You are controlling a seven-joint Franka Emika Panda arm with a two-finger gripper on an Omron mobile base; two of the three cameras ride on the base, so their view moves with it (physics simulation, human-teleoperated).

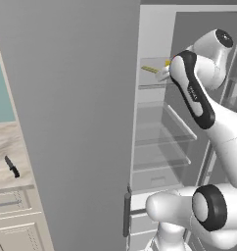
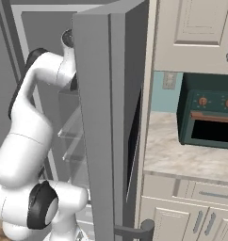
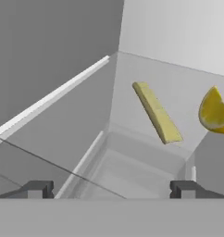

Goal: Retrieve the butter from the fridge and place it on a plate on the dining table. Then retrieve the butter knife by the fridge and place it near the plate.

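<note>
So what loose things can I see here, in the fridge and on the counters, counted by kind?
Butter: 1
Lemon wedge: 1
Knife: 1
Toaster oven: 1
Total: 4

arm reaching into the open fridge (image 1: 154, 147) at its upper shelf | butter (image 1: 150, 69) lying there | butter knife (image 1: 11, 166) lying on the marble counter (image 1: 8, 147)

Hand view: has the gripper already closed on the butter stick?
No: the gripper stands open, short of the butter lying on the fridge shelf.
</note>
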